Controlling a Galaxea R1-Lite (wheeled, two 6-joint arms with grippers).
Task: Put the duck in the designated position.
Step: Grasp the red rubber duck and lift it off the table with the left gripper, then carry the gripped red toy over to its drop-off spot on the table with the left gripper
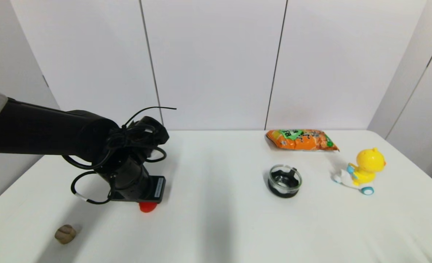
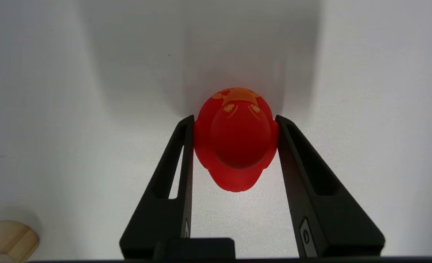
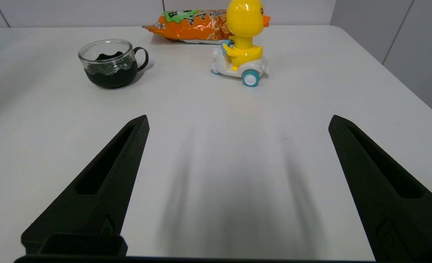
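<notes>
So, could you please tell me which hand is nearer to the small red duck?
Left. The left hand has a finger against each side of the red duck. The right hand is open over bare table, away from the duck.

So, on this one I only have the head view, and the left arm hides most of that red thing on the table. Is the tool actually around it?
Observer: Yes. In the left wrist view the left tool has a finger against each side of the red duck.
Reviewer: And the right arm? It's not in my view.
Observer: The right tool is open, fingers wide apart above bare table, holding nothing.
Reviewer: What is it facing?
Observer: The glass cup and the yellow duck toy on its scooter, both well ahead of it.
</notes>
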